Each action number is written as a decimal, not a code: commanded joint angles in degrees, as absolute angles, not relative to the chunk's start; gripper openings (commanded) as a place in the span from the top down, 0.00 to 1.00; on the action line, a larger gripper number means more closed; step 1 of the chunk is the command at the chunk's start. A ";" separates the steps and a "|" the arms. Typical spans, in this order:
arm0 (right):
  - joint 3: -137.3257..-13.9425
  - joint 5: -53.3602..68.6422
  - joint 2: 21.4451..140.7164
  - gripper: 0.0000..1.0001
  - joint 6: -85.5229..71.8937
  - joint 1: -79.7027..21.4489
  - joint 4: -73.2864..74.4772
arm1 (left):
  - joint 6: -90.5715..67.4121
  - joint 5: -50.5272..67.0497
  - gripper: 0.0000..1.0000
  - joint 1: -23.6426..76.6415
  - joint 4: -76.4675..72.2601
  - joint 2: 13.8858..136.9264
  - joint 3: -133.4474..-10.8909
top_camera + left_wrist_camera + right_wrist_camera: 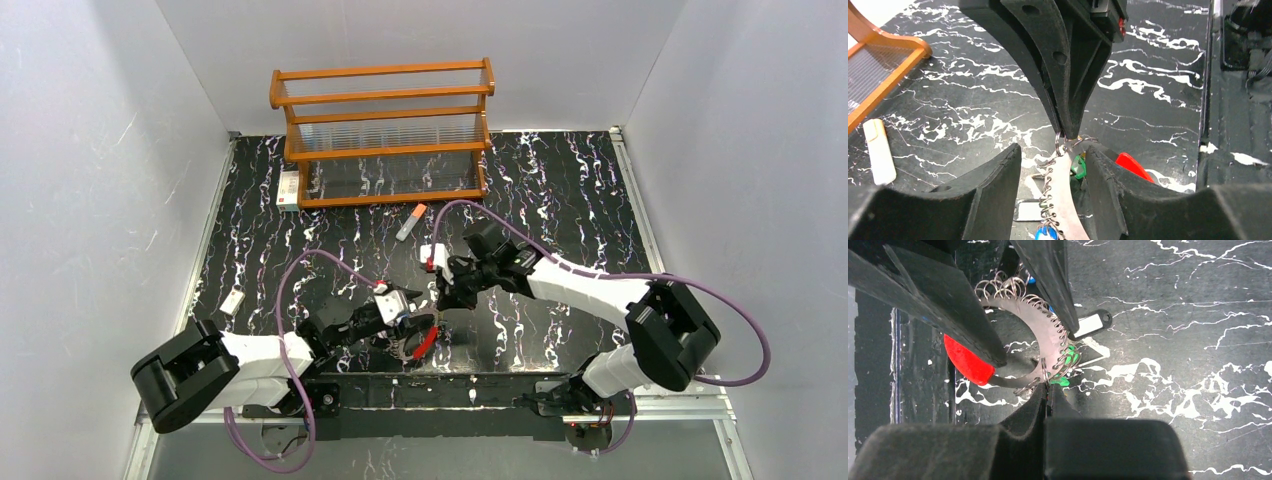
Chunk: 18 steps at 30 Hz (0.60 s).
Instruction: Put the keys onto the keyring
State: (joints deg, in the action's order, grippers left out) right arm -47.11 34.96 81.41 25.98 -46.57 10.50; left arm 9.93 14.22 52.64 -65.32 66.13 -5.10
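Silver keyring (1065, 205) (red section) within parted left claw (1053, 149)

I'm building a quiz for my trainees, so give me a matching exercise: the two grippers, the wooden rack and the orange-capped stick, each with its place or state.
1 left gripper
2 right gripper
3 wooden rack
4 orange-capped stick

A lies on the table near the rack
B jaws apart, keyring between them
C stands at the table's far edge
D jaws shut

Pairs: 1-B, 2-D, 3-C, 4-A
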 commanded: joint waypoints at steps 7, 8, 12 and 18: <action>-53.77 29.97 84.62 0.99 30.15 -51.65 17.82 | 15.78 17.37 0.67 52.78 -54.10 67.67 -10.64; -53.83 29.94 84.68 0.99 30.06 -51.82 17.58 | 15.84 17.67 0.70 52.84 -53.99 68.35 -10.94; -54.19 29.56 84.73 0.99 29.79 -52.11 17.31 | 15.89 18.80 0.79 52.78 -53.41 70.51 -12.00; -54.31 29.10 84.39 0.99 29.80 -52.16 17.10 | 16.47 19.44 0.81 52.78 -51.57 72.28 -13.27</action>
